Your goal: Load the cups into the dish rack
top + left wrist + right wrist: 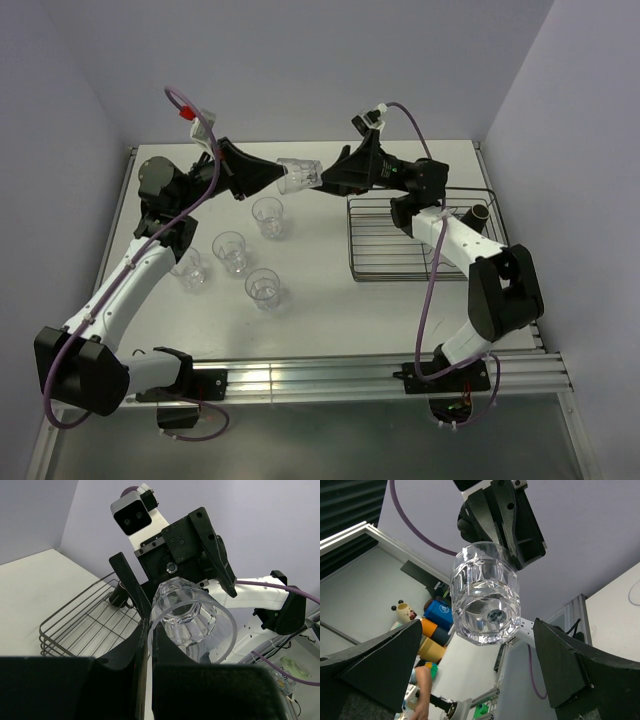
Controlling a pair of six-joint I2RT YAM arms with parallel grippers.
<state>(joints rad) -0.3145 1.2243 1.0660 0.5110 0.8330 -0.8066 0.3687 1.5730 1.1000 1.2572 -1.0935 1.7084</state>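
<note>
One faceted clear tumbler [298, 174], gripped by left claw [276, 172], faces wide-spread right claw [327, 180].

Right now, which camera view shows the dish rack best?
The top external view: the dish rack shows nearly whole, only partly crossed by the right arm. The left wrist view shows one corner, left of the held tumbler. The right wrist view shows nothing of it.
</note>
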